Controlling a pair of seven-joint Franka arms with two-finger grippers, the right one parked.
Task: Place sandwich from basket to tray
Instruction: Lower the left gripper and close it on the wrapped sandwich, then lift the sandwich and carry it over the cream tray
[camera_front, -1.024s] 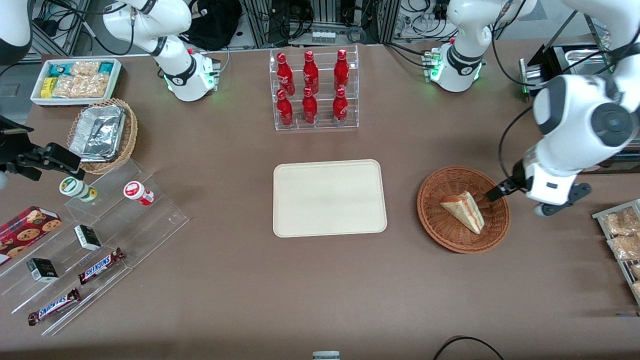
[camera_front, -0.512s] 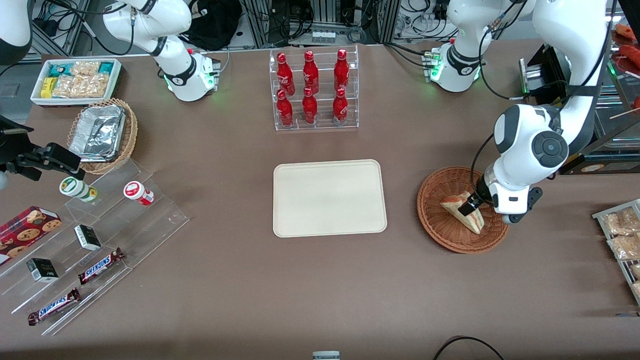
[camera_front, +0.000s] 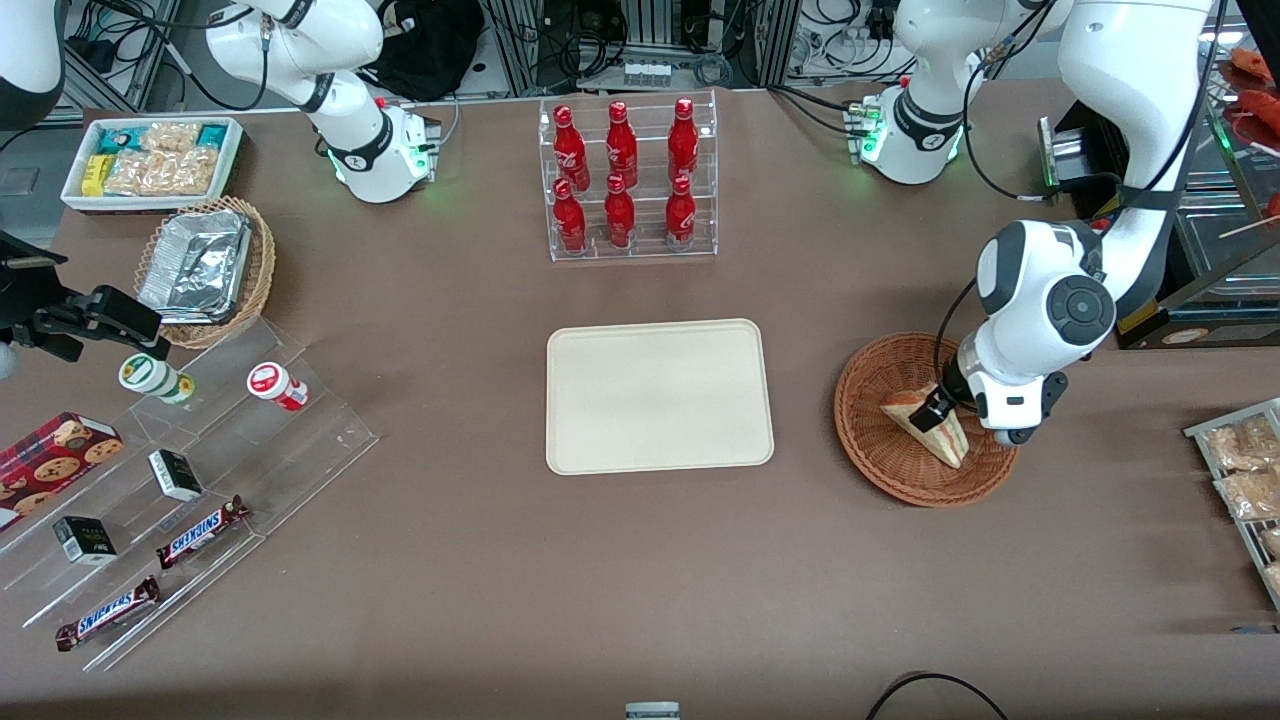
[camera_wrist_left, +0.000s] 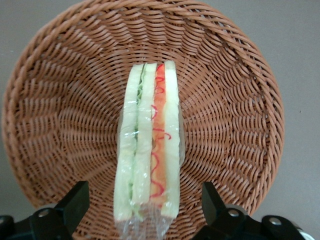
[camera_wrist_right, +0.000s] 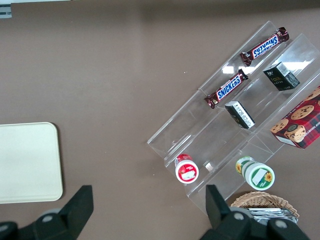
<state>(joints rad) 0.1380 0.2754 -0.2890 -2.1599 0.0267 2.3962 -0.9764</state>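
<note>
Gripper (camera_wrist_left: 141, 207) spread wide above the sandwich (camera_wrist_left: 148, 145). Risk: closing squashes soft bread, or film slips from fingers.

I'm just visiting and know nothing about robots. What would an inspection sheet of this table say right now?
Surface: brown table.
Job's things: sandwich lies wrapped in the basket; tray has nothing on it.
Clutter: bottle rack, snack bin, foil basket, clear stand with Snickers bars.
Grippers: gripper open, above the basket, one finger on each side of the sandwich.
Cables: black cable at the table edge nearest the camera.
Surroundings: wiring and frames above the table.
</note>
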